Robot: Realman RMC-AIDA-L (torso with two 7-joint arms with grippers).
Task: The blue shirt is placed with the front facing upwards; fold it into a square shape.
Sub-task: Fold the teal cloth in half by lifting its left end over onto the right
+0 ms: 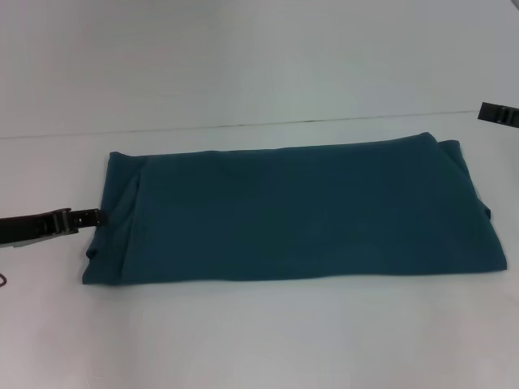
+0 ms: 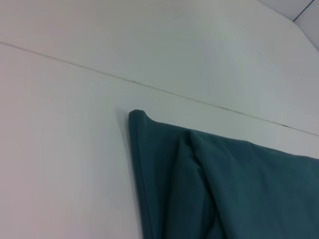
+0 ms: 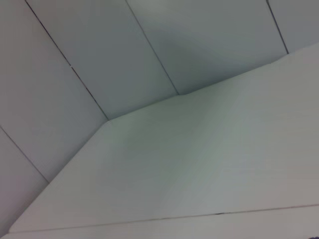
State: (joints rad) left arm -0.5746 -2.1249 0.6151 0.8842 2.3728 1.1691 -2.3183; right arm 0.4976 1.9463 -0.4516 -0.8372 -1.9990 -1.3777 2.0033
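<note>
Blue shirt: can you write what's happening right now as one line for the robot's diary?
blue shirt: folded into long rectangle, flat on table | left gripper: at shirt's left edge | right gripper: off shirt, far right | square: not yet

Right claw (image 1: 498, 114) cut off at frame edge, fingers perhaps unseen

Head camera: high, facing down over table (image 1: 259, 340). Left wrist camera: close, shares shirt (image 2: 239, 189) corner. Right wrist camera: faces wall (image 3: 149, 50).
</note>
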